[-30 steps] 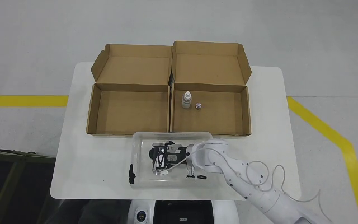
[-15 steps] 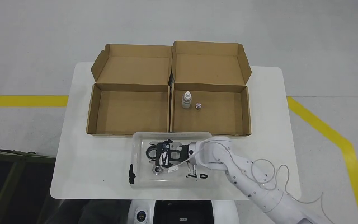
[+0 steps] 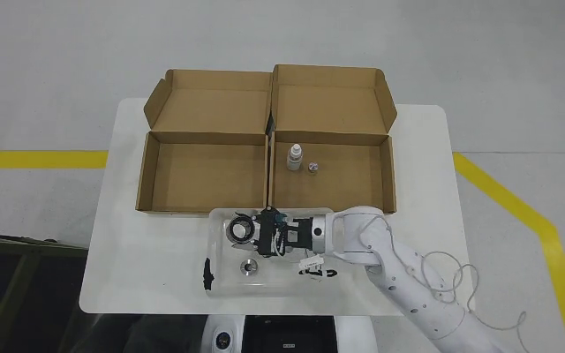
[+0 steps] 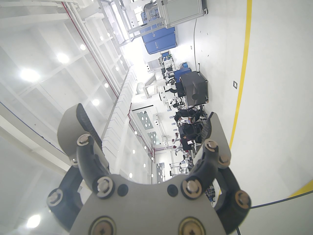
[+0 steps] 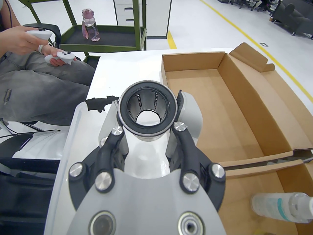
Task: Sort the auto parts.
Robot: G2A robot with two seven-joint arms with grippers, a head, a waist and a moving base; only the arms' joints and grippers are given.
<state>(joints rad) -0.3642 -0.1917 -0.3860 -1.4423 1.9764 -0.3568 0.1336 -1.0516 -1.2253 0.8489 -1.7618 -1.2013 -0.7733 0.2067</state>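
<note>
Bearing point(image 5: 147, 110) now rides pinched in the right pincer point(image 5: 148, 107), lifted off the tray point(image 3: 213, 256) floor, near the left box point(image 3: 205, 172) edge; left pincer point(image 4: 146, 117) spread

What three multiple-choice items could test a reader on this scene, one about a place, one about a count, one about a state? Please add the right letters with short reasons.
1. Where is the white bottle?
A. on the floor
B. in the right cardboard box
C. on a shelf

2. How many cardboard boxes lie open on the table?
A. one
B. three
C. two

3. What is the state of the right gripper?
A. jaws shut on the metal bearing
B. jaws open, empty
C. jaws shut on the bottle

Answers:
1 B, it sits within that box's walls.
2 C, the left cardboard box lies beside the right one.
3 A, the jaws press the bearing from both sides.
</note>
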